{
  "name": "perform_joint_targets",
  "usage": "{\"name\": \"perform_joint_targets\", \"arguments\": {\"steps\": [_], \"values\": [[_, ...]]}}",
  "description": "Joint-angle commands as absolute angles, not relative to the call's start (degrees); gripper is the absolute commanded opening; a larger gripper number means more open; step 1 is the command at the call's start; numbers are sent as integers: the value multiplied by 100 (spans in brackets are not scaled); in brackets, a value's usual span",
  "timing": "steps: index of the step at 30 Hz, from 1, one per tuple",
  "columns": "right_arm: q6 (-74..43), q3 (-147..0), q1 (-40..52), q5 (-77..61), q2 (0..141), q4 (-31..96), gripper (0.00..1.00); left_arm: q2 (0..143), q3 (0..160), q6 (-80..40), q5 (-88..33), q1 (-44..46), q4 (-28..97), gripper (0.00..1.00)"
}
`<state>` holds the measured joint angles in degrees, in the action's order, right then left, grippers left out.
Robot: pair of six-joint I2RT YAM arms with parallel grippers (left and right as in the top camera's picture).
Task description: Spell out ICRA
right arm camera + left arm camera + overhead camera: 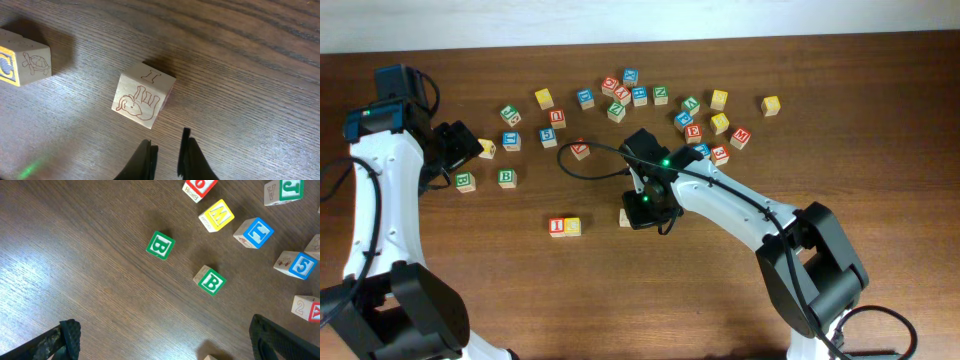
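Note:
A red "I" cube point(557, 226) and a yellow "C" cube point(572, 226) stand side by side at the front middle of the table. The "C" cube point(20, 62) also shows at the left of the right wrist view. My right gripper point(642, 210) point(167, 145) hovers just right of them, its jaws a narrow slit apart with nothing between. A plain wooden cube point(144, 95) point(625, 217) with an elephant drawing lies just beyond its fingertips. I cannot pick out the "R" and "A" among the scattered cubes. My left gripper point(470, 160) point(170, 345) hangs wide open over bare wood.
Several letter cubes lie scattered across the back of the table point(650, 100). Two green "B" cubes point(161, 245) point(212, 281) lie ahead of the left gripper, with a yellow cube point(217, 216) and a blue cube point(255, 232) beyond. The table's far edge point(640, 42) runs behind.

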<state>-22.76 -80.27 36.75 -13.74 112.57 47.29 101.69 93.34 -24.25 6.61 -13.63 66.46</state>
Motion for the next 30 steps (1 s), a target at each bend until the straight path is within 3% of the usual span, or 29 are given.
{"name": "perform_joint_targets", "arguments": {"steps": [1,30], "values": [[-2327,-7966,3765,-1321,11288,4703,19,10169,9417,-2497,624,-1378,6652,99],[-2324,-7966,3750,-891,11557,4292,19,10169,9417,-2497,624,-1378,6652,99]]}}
